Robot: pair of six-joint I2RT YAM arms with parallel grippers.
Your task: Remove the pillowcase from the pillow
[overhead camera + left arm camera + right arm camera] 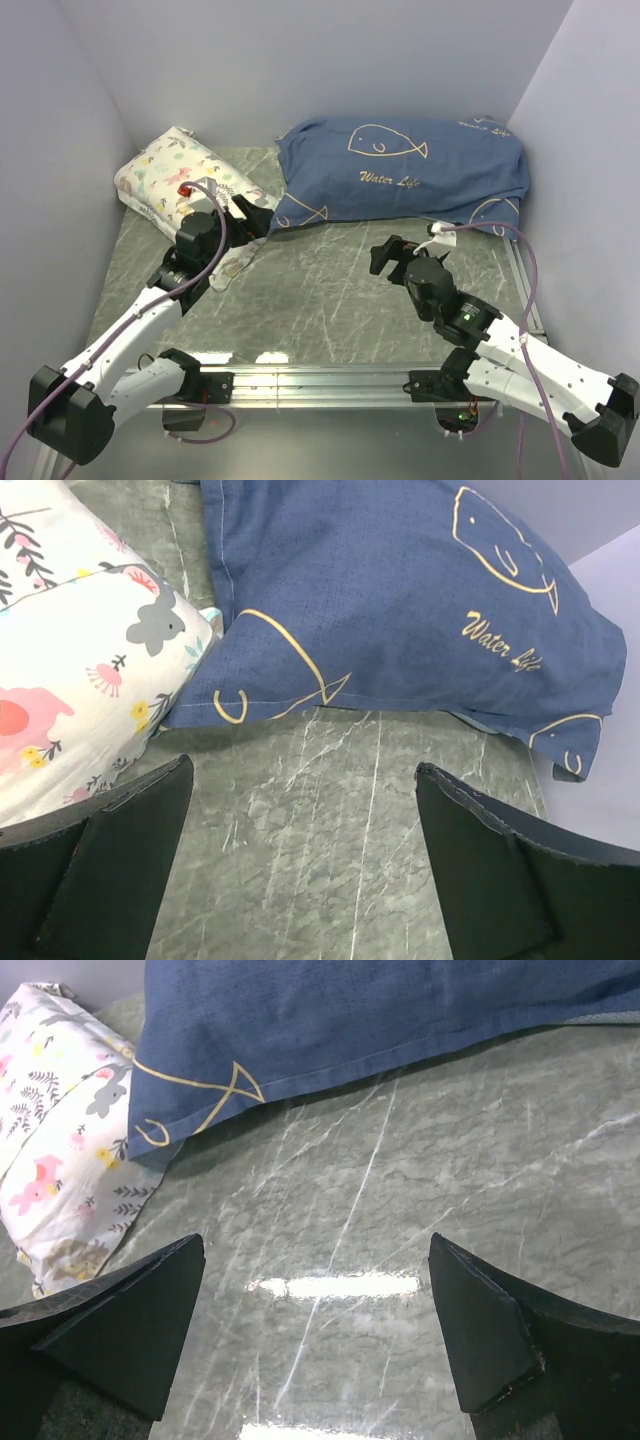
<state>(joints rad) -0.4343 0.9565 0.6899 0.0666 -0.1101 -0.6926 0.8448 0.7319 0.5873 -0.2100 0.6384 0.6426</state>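
Blue woven cloth, soft and light by the look of it: the pillowcase (400, 170) lies plump along the far side of the table (330, 290), right of centre, close to the back wall. The pillow is wholly hidden inside it; I see no white at any edge. I judge the cloth will crumple and slide rather than lift as one piece, and the filling will give under a pinch, so I want a hold on cloth alone, not on cloth and stuffing together. Its near-left corner lies flat and seamed, an easy place to pinch, but it looks like a closed end. The slack fold at the near-right end seems the likelier mouth, though I cannot tell for certain. That left corner sits just beside the floral pillow (175, 175), perhaps touching it. My left gripper (303, 770) hangs near that corner and my right gripper (318, 1245) hangs over bare marble nearer the middle. Both have their jaws spread wide and hold nothing.
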